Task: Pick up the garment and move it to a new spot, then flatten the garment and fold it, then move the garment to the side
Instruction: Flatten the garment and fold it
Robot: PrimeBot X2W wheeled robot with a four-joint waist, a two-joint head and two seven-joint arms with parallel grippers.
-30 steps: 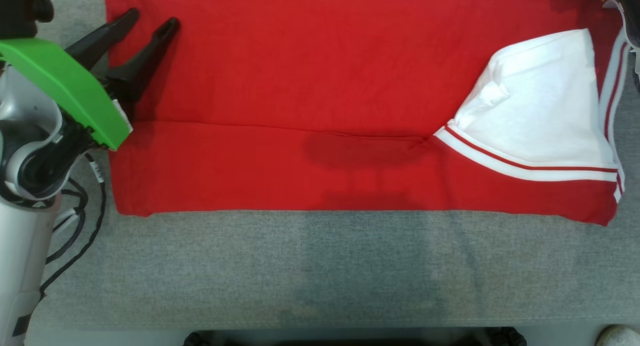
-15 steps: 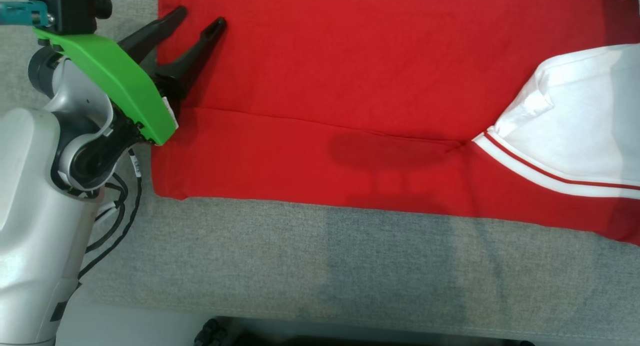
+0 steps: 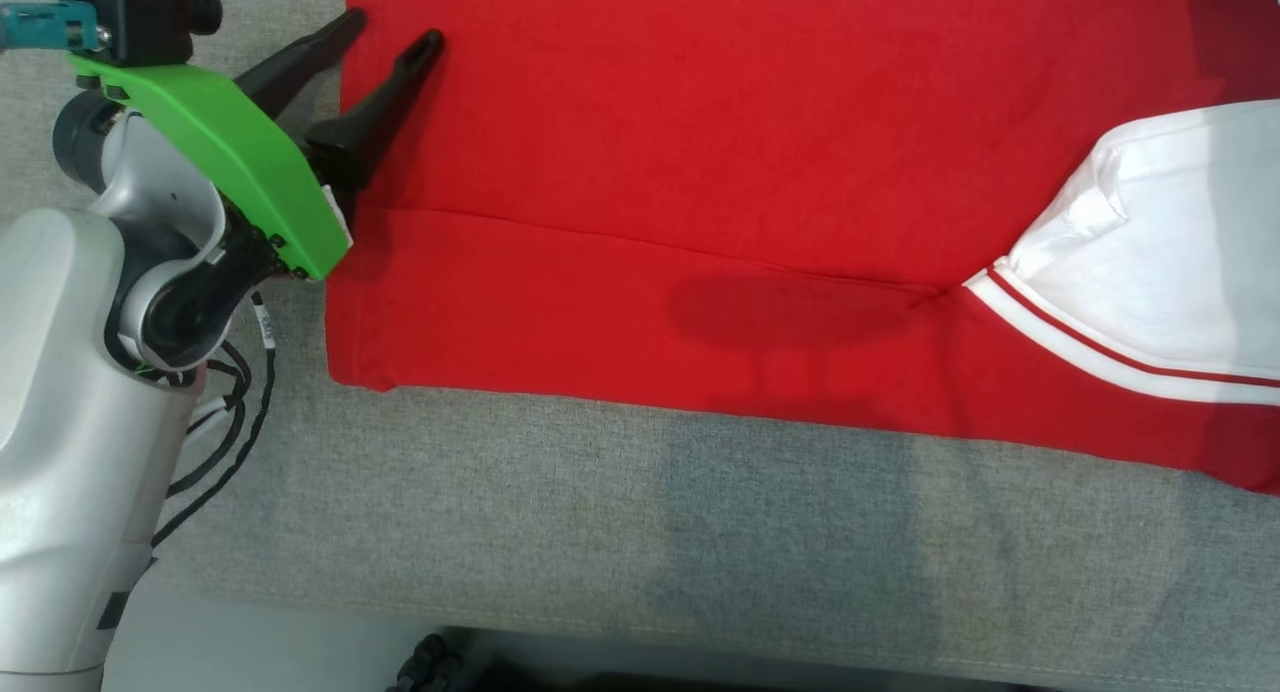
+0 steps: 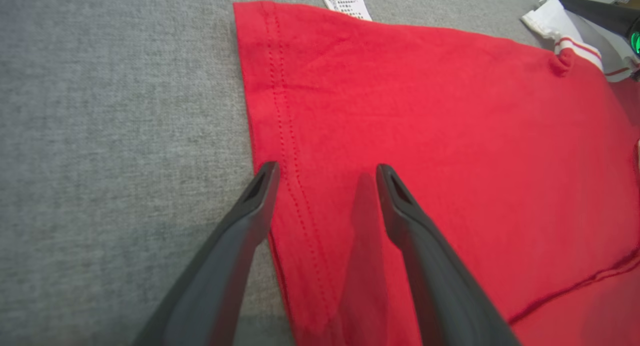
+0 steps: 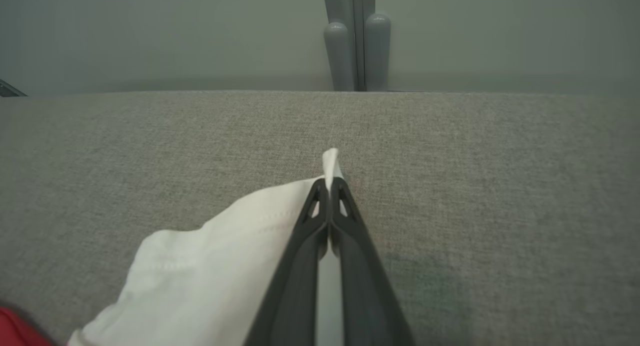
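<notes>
The garment (image 3: 700,172) is a red shirt with white sleeves, spread over the grey table; a lengthwise fold line runs across its lower part. One white sleeve (image 3: 1170,272) with red stripes lies at the right. My left gripper (image 3: 385,32) stands open at the shirt's left hem; in the left wrist view the left gripper (image 4: 325,173) straddles the stitched hem (image 4: 285,151), one finger over grey cloth, one over red. In the right wrist view my right gripper (image 5: 330,183) is shut on a white edge of the garment (image 5: 220,266), pinched at the fingertips.
Grey fabric covers the table (image 3: 600,532), with free room along its near side. A white care label (image 4: 347,6) pokes out at the shirt's far hem. A grey post (image 5: 356,36) stands beyond the table's far edge.
The head camera has turned, shifting the whole picture right. The left gripper stays open at the hem. The right gripper has shut.
</notes>
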